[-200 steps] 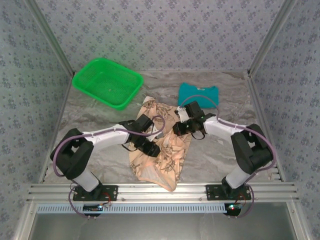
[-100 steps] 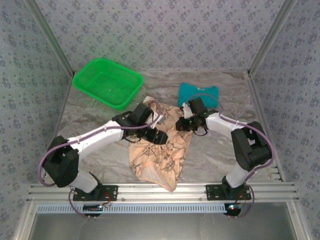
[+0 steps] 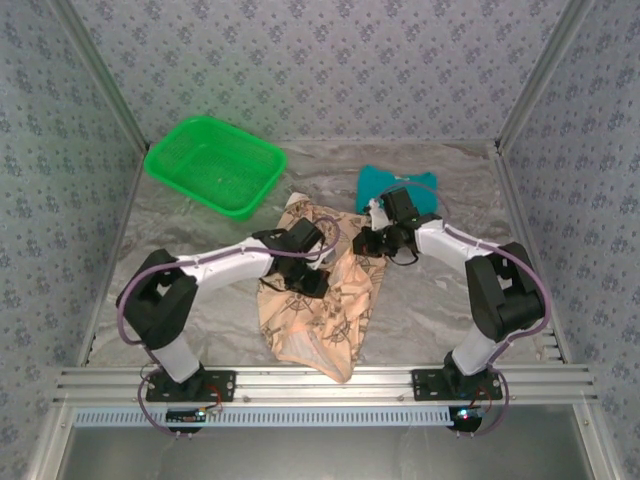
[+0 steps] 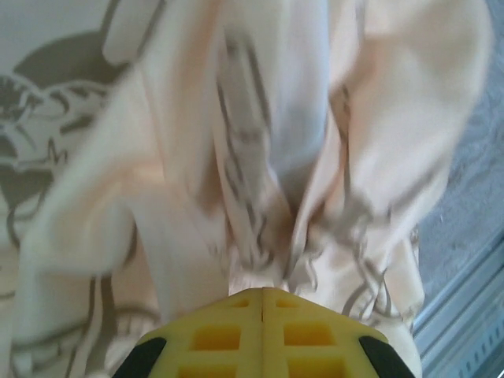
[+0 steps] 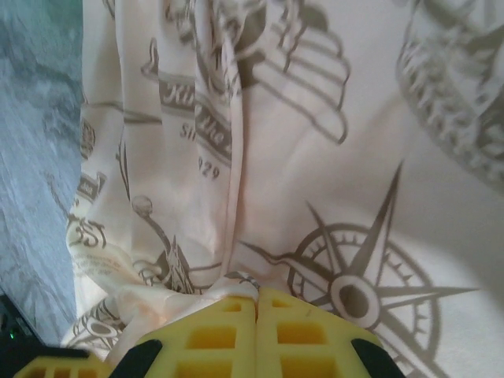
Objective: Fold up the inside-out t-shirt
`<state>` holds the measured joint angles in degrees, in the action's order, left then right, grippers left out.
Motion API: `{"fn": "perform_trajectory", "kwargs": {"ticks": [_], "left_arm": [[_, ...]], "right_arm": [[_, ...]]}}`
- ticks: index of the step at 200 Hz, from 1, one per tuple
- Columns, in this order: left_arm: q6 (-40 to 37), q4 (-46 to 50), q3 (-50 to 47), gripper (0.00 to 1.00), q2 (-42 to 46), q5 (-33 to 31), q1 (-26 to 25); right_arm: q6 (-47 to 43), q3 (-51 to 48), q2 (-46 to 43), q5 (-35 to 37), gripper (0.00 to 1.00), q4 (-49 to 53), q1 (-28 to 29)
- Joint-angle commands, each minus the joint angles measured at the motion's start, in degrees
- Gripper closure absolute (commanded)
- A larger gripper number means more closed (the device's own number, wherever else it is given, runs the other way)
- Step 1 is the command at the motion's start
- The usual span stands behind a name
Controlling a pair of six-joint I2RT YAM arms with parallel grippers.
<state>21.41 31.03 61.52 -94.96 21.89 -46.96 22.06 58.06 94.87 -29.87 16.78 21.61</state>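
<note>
Soft, matt, wrinkled cloth is noted on the peach-beige t-shirt with dark compass prints (image 3: 320, 310). Glossy moulded plastic is noted on the green mesh basket (image 3: 215, 165), far left. Matt cloth: small teal folded garment (image 3: 375, 188). Smooth, faintly sheened: grey marbled table top (image 3: 430, 310). Ribbed bare metal: near rail (image 3: 320, 378).

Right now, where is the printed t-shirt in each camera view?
Top: t-shirt lies mid-table between both arms.
Left wrist: t-shirt bunched above the yellow fingers, left and centre.
Right wrist: t-shirt centre to right, pinched at the fingers.
Shared landmark: the grey marbled table, right edge in left wrist, left edge in right wrist.
</note>
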Motion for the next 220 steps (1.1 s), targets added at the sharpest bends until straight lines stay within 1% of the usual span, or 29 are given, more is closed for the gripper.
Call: {"fn": "perform_trajectory", "kwargs": {"ticks": [1, 22, 28, 35, 41, 50, 55, 62, 68, 76, 80, 85, 92, 109, 122, 127, 132, 144, 161, 183, 190, 195, 207, 215, 220], "left_arm": [[-6.47, 4.98, -1.1, 1.0, 5.78, 1.49, 2.13], [-8.45, 5.44, -2.95, 1.0, 7.08, 0.86, 5.75], [-8.7, 5.24, -2.91, 1.0, 7.08, 1.13, 6.39], [-8.83, 4.99, -2.4, 1.0, 7.33, 1.84, 6.55], [-8.73, 4.28, -1.84, 0.94, 7.69, 2.84, 6.39], [-8.09, 2.15, -1.42, 0.81, 8.58, 4.26, 5.77], [-7.89, 0.64, -1.11, 0.75, 9.11, 4.66, 5.13], [-7.92, -1.33, -0.71, 0.69, 9.63, 4.79, 3.99], [-8.04, -2.46, 0.1, 0.62, 9.62, 4.26, 2.82], [-8.14, -3.07, 1.83, 0.48, 8.8, 2.43, 1.63], [-8.05, -3.05, 3.03, 0.44, 8.11, 1.05, 1.08], [-8.09, -2.68, 4.82, 0.41, 6.77, -0.79, 0.69], [-8.57, -1.86, 7.85, 0.4, 4.69, -2.46, 0.47], [-11.23, -2.06, 14.69, 0.41, -1.25, -4.55, 0.44], [-13.8, -3.89, 17.58, 0.43, -5.33, -6.05, 0.85], [-14.55, -3.94, 18.67, 0.43, -6.89, -6.44, 1.01], [-15.05, -3.71, 19.99, 0.45, -8.47, -6.88, 1.23], [-15.17, -2.57, 22.26, 0.45, -11.84, -7.65, 1.65], [-15.12, -1.23, 22.73, 0.46, -14.77, -7.0, 1.78], [-14.9, -2.73, 18.42, 0.5, -15.07, -4.83, 1.36], [-15.0, -3.96, 16.45, 0.55, -14.63, -3.55, 1.09], [-15.28, -4.66, 15.25, 0.61, -14.28, -2.65, 0.85], [-16.17, -5.36, 12.83, 0.72, -13.48, -0.53, 0.22], [-17.39, -5.14, 11.5, 0.84, -12.95, 0.7, -0.35], [-18.2, -4.83, 10.56, 0.89, -12.48, 1.23, -0.69]], "right_arm": [[1.57, 4.91, 2.84, -0.64, 1.0, 1.59, -1.56], [3.08, 9.52, 8.16, -2.23, 1.0, 2.12, -1.68], [3.71, 9.78, 9.71, -3.14, 1.0, 1.95, -1.58], [4.94, 12.24, 11.28, -2.89, 0.99, 1.99, -1.46], [6.14, 12.81, 12.15, -1.77, 0.97, 2.12, -1.19], [7.56, 13.56, 13.23, 0.6, 0.96, 3.07, -1.2], [8.6, 14.02, 13.6, 2.96, 0.92, 4.43, -1.21], [9.2, 14.65, 13.72, 5.76, 0.86, 6.0, -1.45], [9.75, 14.67, 13.44, 7.99, 0.84, 6.97, -1.55], [10.23, 14.06, 12.35, 9.2, 0.88, 7.1, -1.96], [10.27, 13.58, 11.65, 9.19, 0.91, 6.64, -2.04], [10.43, 13.0, 10.88, 9.0, 0.94, 6.1, -2.25], [10.48, 12.4, 9.84, 8.84, 1.0, 5.69, -2.29], [10.26, 11.14, 8.61, 7.25, 1.0, 5.04, -2.17], [10.68, 10.76, 7.86, 6.14, 1.0, 4.38, -1.86], [11.04, 10.76, 7.52, 5.74, 1.0, 4.14, -1.76], [11.42, 8.73, 7.07, 5.39, 1.0, 3.91, -1.72], [12.09, 7.9, 5.61, 4.86, 1.0, 3.71, -1.51], [12.63, 7.25, 3.55, 4.71, 1.0, 4.02, -1.61], [11.99, 7.02, 2.2, 4.04, 1.0, 5.08, -1.91], [11.88, 6.86, 2.13, 3.79, 1.0, 5.23, -2.14], [11.93, 6.84, 2.13, 3.59, 1.0, 5.26, -2.25], [11.91, 6.64, 2.26, 3.28, 1.0, 5.09, -2.72], [11.73, 6.7, 2.67, 3.26, 1.0, 5.02, -3.05], [11.67, 6.86, 2.95, 3.24, 1.0, 5.22, -3.27]]}}
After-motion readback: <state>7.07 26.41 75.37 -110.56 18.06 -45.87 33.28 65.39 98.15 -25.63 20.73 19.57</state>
